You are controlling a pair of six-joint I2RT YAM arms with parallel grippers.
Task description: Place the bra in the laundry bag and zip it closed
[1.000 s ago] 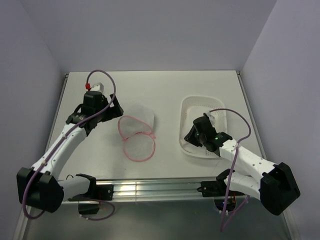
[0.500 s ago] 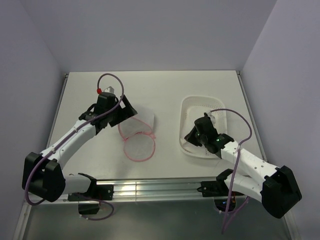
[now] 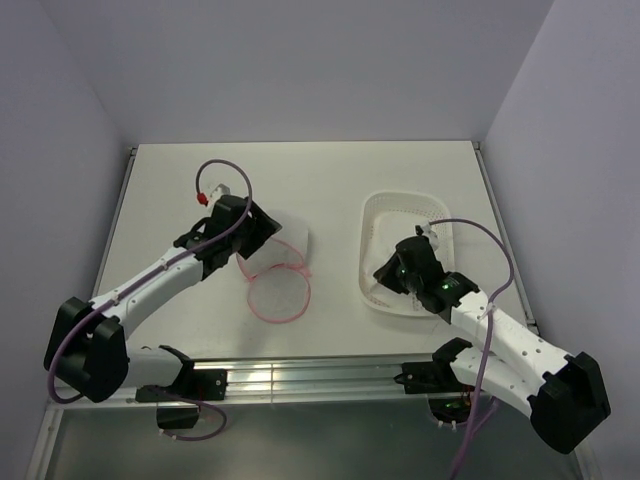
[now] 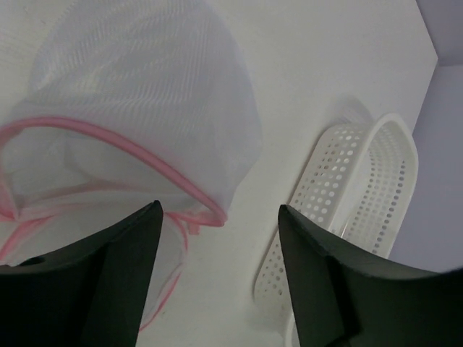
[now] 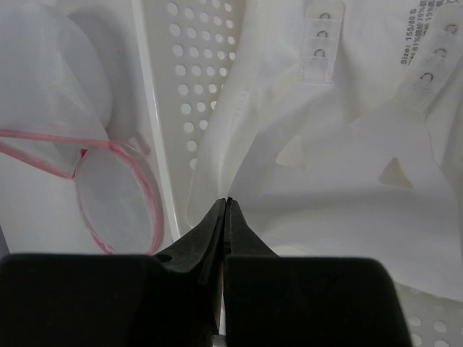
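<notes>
Top view: left pincer [image 3: 252,232] hung over the laundry bag [image 3: 282,262] mid-desk [image 3: 330,170]. Right pincer [image 3: 392,268] reached into the basket [image 3: 400,198], where the bra [image 3: 405,232] lay.

Left wrist: jaws wide, straddling the bag's pink rim, probably to hold its mouth open.

Right wrist: jaws closed tight at the bra's edge. Fabric caught? Could not tell.

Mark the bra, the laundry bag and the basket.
bra [image 5: 340,159], right wrist view, fabric below the hook tabs.
laundry bag [image 4: 145,79], left wrist view, mesh wall.
basket [image 4: 327,181], left wrist view, perforated side wall.
</notes>
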